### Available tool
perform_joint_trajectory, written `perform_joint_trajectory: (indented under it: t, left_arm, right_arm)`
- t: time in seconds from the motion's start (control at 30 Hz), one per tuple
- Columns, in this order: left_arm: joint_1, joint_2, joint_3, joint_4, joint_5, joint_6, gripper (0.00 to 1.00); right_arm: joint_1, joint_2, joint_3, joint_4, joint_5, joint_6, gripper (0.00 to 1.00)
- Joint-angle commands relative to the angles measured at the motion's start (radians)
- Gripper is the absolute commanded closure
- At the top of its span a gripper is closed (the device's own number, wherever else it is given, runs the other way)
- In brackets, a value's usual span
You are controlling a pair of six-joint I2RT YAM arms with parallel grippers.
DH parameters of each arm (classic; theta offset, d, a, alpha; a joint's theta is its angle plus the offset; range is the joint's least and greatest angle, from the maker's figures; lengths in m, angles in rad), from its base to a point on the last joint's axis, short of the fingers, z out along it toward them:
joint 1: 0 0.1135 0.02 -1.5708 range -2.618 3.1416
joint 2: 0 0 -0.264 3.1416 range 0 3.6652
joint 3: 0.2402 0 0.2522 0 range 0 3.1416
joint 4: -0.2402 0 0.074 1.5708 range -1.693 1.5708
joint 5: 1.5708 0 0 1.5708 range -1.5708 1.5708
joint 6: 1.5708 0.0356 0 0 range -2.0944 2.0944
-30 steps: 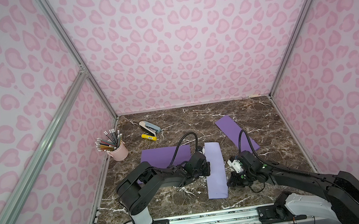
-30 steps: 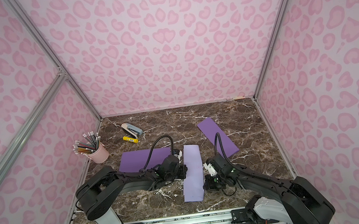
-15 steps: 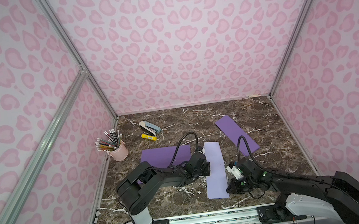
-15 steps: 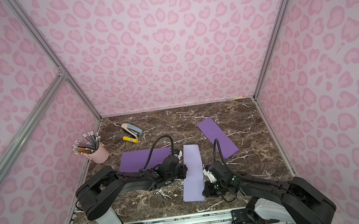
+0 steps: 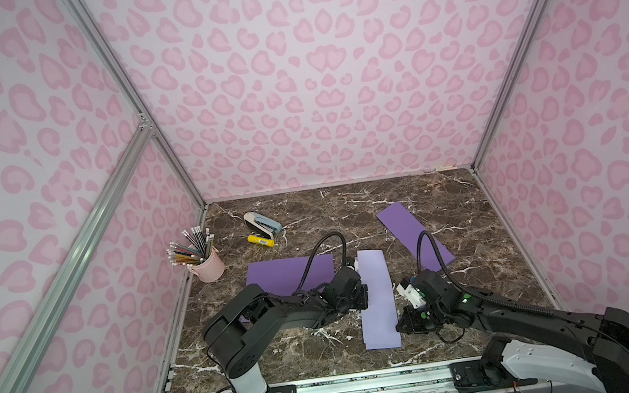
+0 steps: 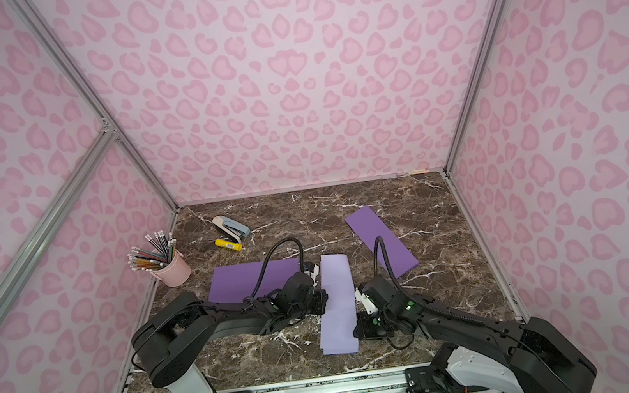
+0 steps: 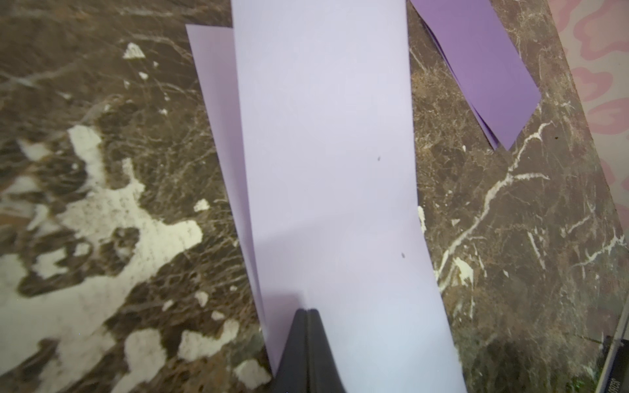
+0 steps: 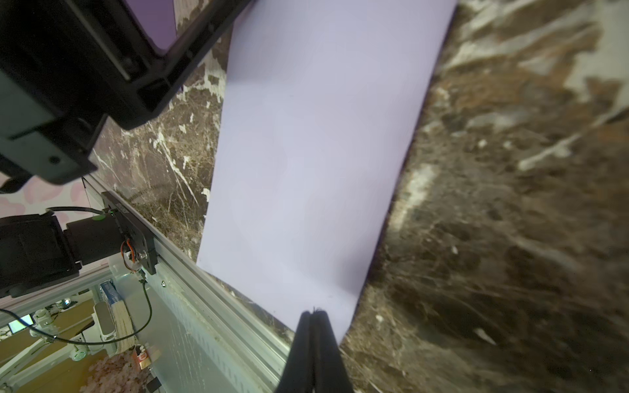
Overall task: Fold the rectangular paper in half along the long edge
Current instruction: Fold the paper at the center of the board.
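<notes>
The pale lilac paper (image 5: 376, 300) (image 6: 336, 305) lies on the marble table as a long narrow strip, one layer over another. In the left wrist view the lower layer of the paper (image 7: 326, 153) peeks out along one long side. My left gripper (image 5: 363, 301) (image 7: 307, 311) is shut, its tips resting on top of the strip at its left edge. My right gripper (image 5: 400, 323) (image 8: 313, 312) is shut too, with its tips on the paper (image 8: 316, 153) by the right edge near the front corner. Neither pair of jaws has paper between them.
A dark purple sheet (image 5: 290, 276) lies partly under my left arm. A folded purple strip (image 5: 411, 234) lies at the back right. A pink cup of pencils (image 5: 209, 265), a stapler (image 5: 263, 222) and a yellow marker (image 5: 261, 241) stand at the back left. The metal rail (image 5: 328, 387) borders the front.
My right gripper has slid along the strip's right edge towards the front of the table. The left gripper has stayed where it was.
</notes>
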Motion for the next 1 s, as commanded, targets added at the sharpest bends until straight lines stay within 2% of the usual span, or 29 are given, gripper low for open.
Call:
perform_joint_trajectory:
  t: [0.0,0.1,0.2,0.33,0.5,0.57,0.8,0.97]
  left_arm:
    - [0.001,0.018,-0.009,-0.203,-0.009,0.006,0.96]
    - [0.0,0.018,-0.006,-0.208,-0.011,0.008,0.96]
    - [0.0,0.013,-0.007,-0.21,-0.012,0.008,0.96]
    - [0.0,0.012,-0.01,-0.213,-0.014,0.012,0.96]
    - [0.001,0.018,-0.005,-0.212,-0.013,0.013,0.96]
    - [0.0,0.021,-0.003,-0.211,-0.012,0.014,0.96]
    - [0.001,0.022,0.002,-0.209,-0.006,0.015,0.96]
    - [0.0,0.022,0.004,-0.211,-0.003,0.018,0.96]
  right_arm:
    - [0.026,0.026,-0.011,0.046,-0.005,0.027,1.0]
    - [0.046,0.026,-0.062,0.062,-0.009,0.054,1.0]
    - [0.042,-0.035,-0.148,0.063,-0.01,0.085,1.0]
    - [-0.012,-0.163,-0.229,-0.05,0.0,0.079,1.0]
    - [-0.099,-0.338,-0.183,-0.134,0.001,0.06,1.0]
    - [-0.125,-0.311,-0.13,-0.126,-0.01,0.037,1.0]
    - [-0.142,-0.038,0.084,0.022,0.061,-0.048,1.0]
    - [-0.24,0.169,0.237,0.108,-0.008,-0.142,1.0]
